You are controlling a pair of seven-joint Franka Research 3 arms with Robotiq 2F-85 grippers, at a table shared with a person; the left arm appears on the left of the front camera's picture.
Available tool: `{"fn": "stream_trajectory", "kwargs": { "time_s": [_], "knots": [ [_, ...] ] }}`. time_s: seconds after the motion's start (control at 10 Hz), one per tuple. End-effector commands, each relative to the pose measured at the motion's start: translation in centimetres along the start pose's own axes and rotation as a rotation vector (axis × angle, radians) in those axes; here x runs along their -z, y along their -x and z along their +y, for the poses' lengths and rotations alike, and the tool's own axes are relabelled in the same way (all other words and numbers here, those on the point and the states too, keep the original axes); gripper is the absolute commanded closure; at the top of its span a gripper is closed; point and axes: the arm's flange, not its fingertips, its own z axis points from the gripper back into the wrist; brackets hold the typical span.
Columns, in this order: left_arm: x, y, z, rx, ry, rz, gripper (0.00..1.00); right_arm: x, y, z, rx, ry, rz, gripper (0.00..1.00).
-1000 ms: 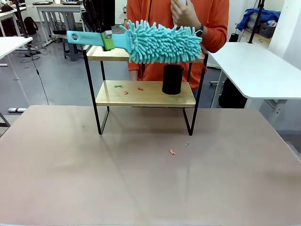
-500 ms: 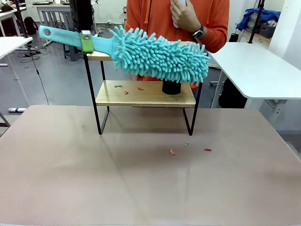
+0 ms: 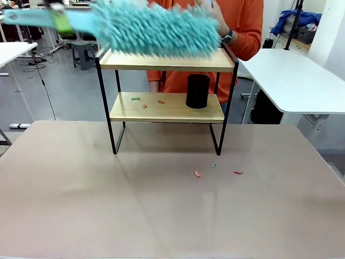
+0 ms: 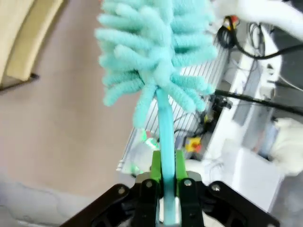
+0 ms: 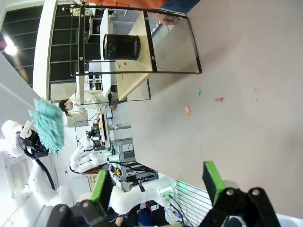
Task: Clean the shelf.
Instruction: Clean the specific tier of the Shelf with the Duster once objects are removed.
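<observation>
The shelf stands at the far middle of the table, a black frame with two wooden boards. My left gripper is shut on the handle of a teal fluffy duster, which is blurred just above the top board. The left wrist view shows the green pads clamped on the handle and the duster head beyond. On the lower board lie small red and green scraps and a black cup. My right gripper hangs open over the table, far from the shelf.
Three small scraps lie on the table in front of the shelf. A person in an orange top stands right behind it, one hand raised. White tables flank the far sides.
The duster swung up and to the left, from in front of the shelf's top edge to above the top board. One more scrap landed on the table.
</observation>
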Motion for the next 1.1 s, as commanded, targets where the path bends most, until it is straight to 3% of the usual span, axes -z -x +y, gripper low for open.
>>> {"fn": "stream_trajectory", "kwargs": {
  "time_s": [0.0,0.2,0.4,0.5,0.7,0.8,0.9,1.0],
  "knots": [
    [-1.6,11.4,2.4,-0.238,-0.001,-0.291,0.88,0.1,-0.2,0.1,-0.028,-0.021,-0.009,0.0],
    [0.1,20.8,5.1,-0.505,0.051,-0.543,0.88,0.1,-0.2,0.1,-0.028,-0.021,-0.009,0.0],
    [3.2,24.7,9.0,-0.791,-0.004,-0.734,0.88,0.1,-0.2,0.1,-0.028,-0.021,-0.009,0.0],
    [4.9,25.3,11.6,-0.832,-0.048,-0.792,0.88,0.1,-0.2,0.1,-0.028,-0.021,-0.009,0.0],
    [7.8,25.8,16.1,-0.89,-0.162,-0.857,0.88,0.1,-0.2,0.1,-0.028,-0.021,-0.009,0.0],
    [8.4,25.5,17.4,-0.877,-0.072,-0.798,0.88,0.1,-0.2,0.1,-0.028,-0.021,-0.009,0.0],
    [6.4,28.1,16.1,-0.882,-0.101,-0.808,0.88,0.1,-0.2,0.1,-0.028,-0.021,-0.009,0.0],
    [6.4,28.1,16.1,-0.882,-0.101,-0.808,0.88,0.1,-0.2,0.1,-0.028,-0.021,-0.009,0.0]
  ]
}}
